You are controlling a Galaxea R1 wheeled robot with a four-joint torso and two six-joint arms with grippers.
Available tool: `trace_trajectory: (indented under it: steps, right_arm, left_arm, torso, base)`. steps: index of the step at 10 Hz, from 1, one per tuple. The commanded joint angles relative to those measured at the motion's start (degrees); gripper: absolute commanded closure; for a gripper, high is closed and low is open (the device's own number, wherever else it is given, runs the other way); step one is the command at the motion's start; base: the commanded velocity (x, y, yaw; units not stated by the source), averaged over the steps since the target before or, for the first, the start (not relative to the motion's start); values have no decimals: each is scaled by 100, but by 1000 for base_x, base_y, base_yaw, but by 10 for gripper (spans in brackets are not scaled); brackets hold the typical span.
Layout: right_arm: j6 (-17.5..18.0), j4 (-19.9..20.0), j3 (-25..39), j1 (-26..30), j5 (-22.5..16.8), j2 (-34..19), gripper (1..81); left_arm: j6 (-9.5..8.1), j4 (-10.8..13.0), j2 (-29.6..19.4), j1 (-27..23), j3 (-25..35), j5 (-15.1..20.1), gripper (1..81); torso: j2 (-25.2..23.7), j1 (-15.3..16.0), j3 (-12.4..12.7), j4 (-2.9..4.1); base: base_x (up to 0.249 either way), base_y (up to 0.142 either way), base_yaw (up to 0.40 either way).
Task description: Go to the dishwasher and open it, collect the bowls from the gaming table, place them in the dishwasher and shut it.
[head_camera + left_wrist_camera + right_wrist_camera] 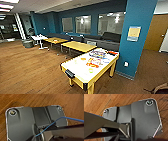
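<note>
From the head camera you had the gaming table [82, 68] just ahead and slightly right, one yellow-edged corner pointing toward you, its long side running back toward the blue pillar [136, 37] that stood close against its far right end. On its white top lay the bowls [93, 65], small orange and pale shapes, beside colourful graphics printed flat on the tabletop. To the left of the table you had a broad stretch of wood floor [30, 67], reaching back to two yellow-wood tables [75, 46] and a small white table [39, 38]. A dark sofa [105, 40] ran along the blue wall behind. On the right, the gap between table and pillar was narrow. In the left wrist view you saw the arm's dark plate above the floor planks, with a blue cable [58, 120] looping across it; you could not tell how its fingers stood. In the right wrist view the plate and jointed bar again hung over the floor, and there too you could not tell the fingers' state.
</note>
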Motion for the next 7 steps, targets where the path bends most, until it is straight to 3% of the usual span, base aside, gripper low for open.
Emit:
trace_trajectory:
  steps: [1, 7]
  right_arm:
    - [-18, -68, 12, 191, -248, -2, 10]
    - [-18, -59, 12, 191, -248, 7, 10]
  left_arm:
    - [48, 59, -40, -206, 20, 260, 10]
    - [48, 59, -40, -206, 20, 260, 10]
  torso:
    - [0, 0, 0, 0]
    - [-2, -6, 0, 0]
  base:
    - [64, 0, 0]
    - [22, 0, 0]
